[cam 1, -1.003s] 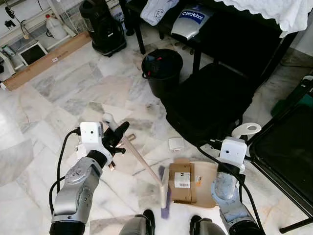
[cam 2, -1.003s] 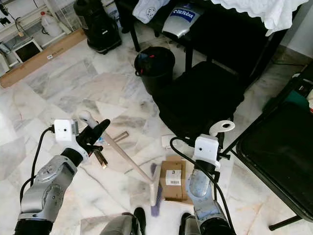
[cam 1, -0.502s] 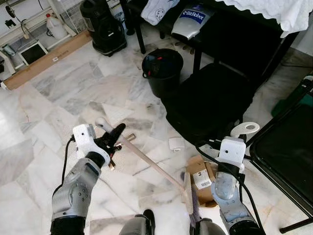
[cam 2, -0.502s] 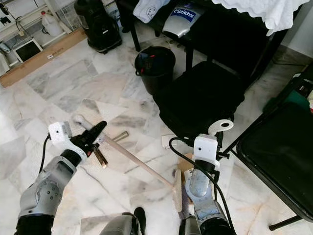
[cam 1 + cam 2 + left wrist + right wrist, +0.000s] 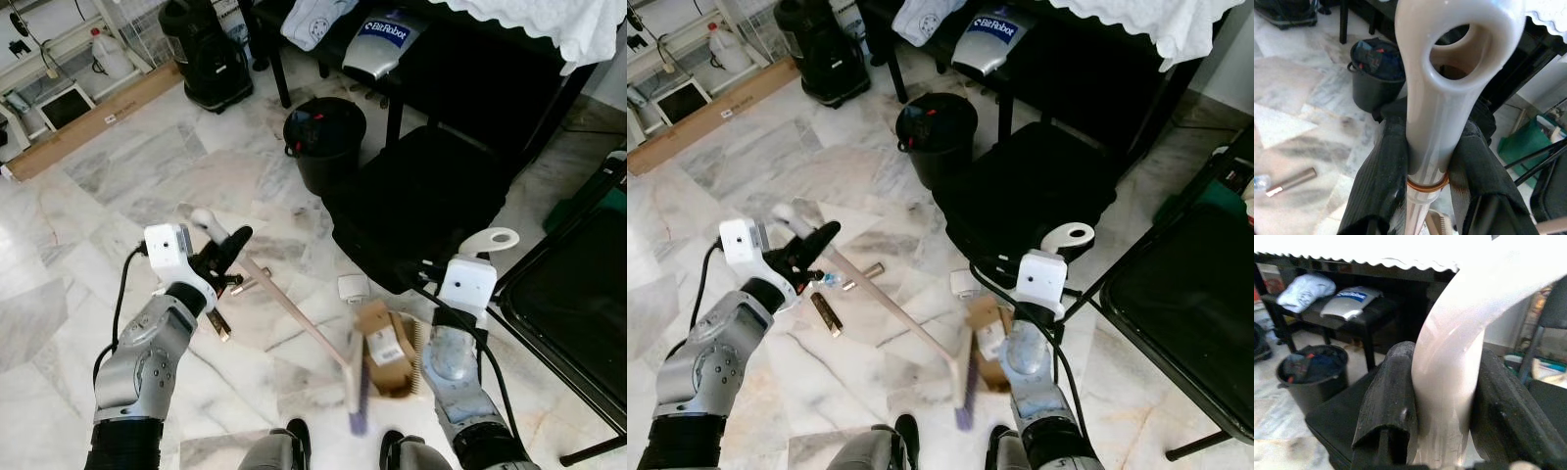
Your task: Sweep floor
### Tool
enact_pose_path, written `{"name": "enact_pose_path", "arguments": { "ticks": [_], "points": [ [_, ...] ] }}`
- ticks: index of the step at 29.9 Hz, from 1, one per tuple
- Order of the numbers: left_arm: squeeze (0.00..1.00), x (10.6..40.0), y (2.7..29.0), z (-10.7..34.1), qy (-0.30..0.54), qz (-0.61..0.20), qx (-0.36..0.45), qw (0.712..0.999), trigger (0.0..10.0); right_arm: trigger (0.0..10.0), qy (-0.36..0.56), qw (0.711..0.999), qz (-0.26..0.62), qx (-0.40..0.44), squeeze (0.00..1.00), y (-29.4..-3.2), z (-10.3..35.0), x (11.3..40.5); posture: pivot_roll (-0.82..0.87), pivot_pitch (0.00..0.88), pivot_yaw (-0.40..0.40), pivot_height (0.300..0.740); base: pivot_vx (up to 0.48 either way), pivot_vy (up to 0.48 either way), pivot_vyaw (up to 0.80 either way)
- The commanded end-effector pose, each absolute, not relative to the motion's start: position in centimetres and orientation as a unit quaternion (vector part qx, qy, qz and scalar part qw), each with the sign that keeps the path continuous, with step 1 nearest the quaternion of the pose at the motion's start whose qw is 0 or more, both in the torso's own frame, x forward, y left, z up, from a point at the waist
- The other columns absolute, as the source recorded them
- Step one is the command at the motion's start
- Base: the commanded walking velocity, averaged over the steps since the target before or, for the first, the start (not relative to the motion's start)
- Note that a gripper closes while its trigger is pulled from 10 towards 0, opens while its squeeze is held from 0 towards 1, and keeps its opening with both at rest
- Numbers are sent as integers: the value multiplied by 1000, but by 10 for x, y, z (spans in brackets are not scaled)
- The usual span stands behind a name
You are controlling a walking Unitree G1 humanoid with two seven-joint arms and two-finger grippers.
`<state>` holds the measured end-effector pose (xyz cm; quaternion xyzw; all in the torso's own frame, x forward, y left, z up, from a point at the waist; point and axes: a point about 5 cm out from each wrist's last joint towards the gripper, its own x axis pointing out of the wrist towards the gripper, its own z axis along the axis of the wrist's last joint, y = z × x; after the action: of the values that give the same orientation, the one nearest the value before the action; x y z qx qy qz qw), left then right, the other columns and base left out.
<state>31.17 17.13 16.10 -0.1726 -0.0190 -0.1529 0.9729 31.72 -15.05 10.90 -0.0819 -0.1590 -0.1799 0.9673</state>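
Left gripper (image 5: 1427, 161) clenches broom handle (image 5: 1435, 122); right gripper (image 5: 1442, 401) clenches dustpan handle (image 5: 1449, 382).

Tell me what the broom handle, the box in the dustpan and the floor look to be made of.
Broom handle: glossy cream plastic, judging by its moulded hanging loop and highlights. Box: matte brown cardboard with a white label. Floor: polished stone tiles, probably marble, given the grey veining and soft sheen. Dustpan: pale plastic, likely.

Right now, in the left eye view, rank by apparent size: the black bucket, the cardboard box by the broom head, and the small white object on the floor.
1. Black bucket, clearly largest.
2. Cardboard box, though it lies nearer the camera, which flatters it.
3. Small white object, smallest.
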Motion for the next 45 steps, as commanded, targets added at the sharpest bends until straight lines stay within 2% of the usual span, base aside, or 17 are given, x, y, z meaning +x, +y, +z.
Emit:
{"name": "enact_pose_path", "arguments": {
  "ticks": [1,11,15,24,31,45],
  "points": [
    [0,310,171,171,-46,-168,-166,971,10000,10000,-166,971,-161,-68,0,-140,111,318,159,184,142,740,0,0,0],
    [0,313,172,185,-84,-155,-147,973,10000,10000,-168,973,-148,-60,0,-140,111,316,147,136,123,740,0,0,0],
    [0,315,176,195,-130,-101,-86,983,10000,10000,-180,972,-141,-57,0,-139,121,321,122,110,114,740,0,0,0],
    [0,318,170,208,-182,-79,-25,980,10000,10000,-186,972,-140,-44,0,-142,132,330,109,69,98,740,0,0,0],
    [0,318,161,190,-188,-65,44,979,10000,10000,-187,972,-133,-47,0,-140,136,332,78,54,88,740,0,0,0],
    [0,319,136,171,-188,-61,22,980,10000,10000,-192,973,-127,-28,0,-144,142,326,36,15,81,740,0,0,0]
  ]
}}
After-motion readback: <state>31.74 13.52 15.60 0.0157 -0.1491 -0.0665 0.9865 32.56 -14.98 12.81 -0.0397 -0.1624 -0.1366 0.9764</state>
